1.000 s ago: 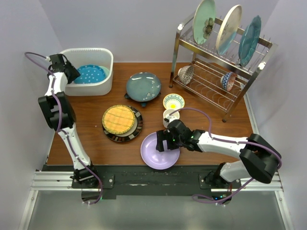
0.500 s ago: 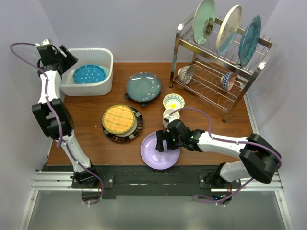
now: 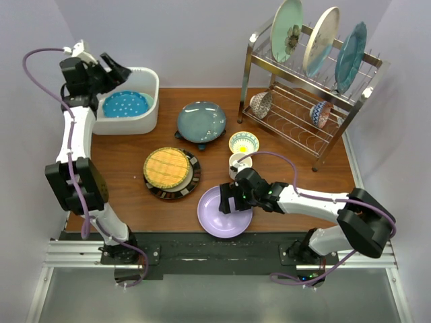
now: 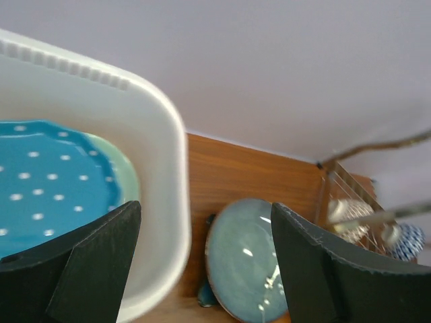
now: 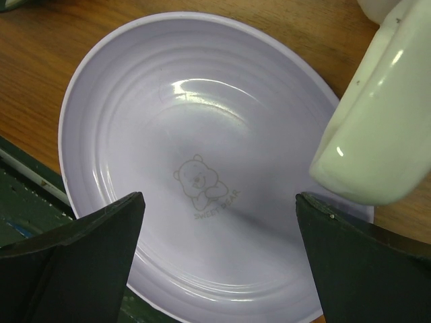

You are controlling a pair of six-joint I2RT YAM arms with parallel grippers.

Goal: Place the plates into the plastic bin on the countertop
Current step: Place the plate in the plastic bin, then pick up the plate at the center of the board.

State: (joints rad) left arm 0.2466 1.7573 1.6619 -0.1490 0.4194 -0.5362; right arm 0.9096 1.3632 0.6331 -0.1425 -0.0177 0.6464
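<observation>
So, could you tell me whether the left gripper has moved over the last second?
Yes. The left gripper has shifted from the plastic bin's left rim to above its far left corner.

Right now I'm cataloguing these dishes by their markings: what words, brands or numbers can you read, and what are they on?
"SWEET BEAR": faint grey print under a small bear drawing, at the centre of the lilac plate, in the right wrist view. It is small, so the last letters are uncertain.
No other lettering can be made out, whether on the plastic bin or on the dish rack.
</observation>
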